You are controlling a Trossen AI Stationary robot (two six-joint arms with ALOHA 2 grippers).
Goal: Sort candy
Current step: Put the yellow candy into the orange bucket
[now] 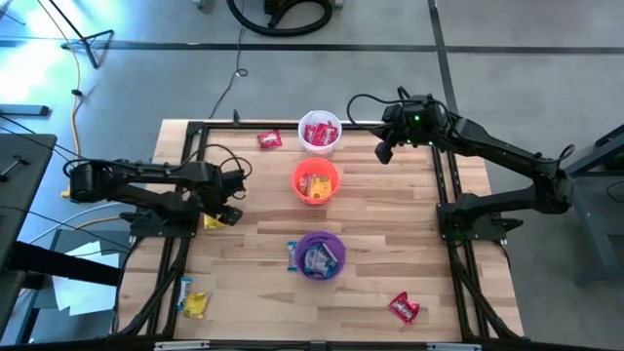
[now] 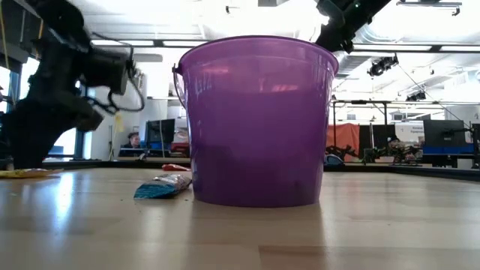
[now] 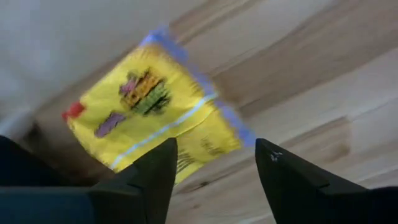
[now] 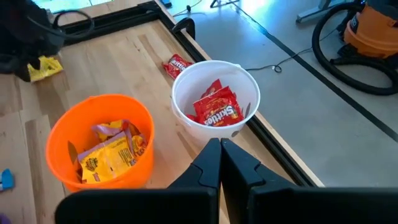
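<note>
My left gripper [image 3: 214, 155] is open just above a yellow wrapped candy [image 3: 155, 118] that lies flat on the wood near the table's left edge [image 1: 214, 220]; its fingers stand over one end of the wrapper, and no touch shows. My right gripper [image 4: 219, 152] is shut and empty, hovering near the far edge beside the white cup [image 4: 214, 99], which holds red candies. The orange cup [image 1: 315, 181] holds yellow candies. The purple cup [image 1: 320, 255] holds blue-white ones. Loose candies lie flat on the table: a red one [image 1: 269, 139], a blue-white one [image 1: 292, 255], a second red one [image 1: 404, 308] and a yellow and blue pair [image 1: 193, 300].
The three cups stand in a line down the table's middle. A black frame rail [image 1: 195, 132] runs along the table's left, far and right edges. Bare wood [image 1: 400, 224] lies to the right of the cups. In the low view the purple cup [image 2: 255, 120] hides the other cups.
</note>
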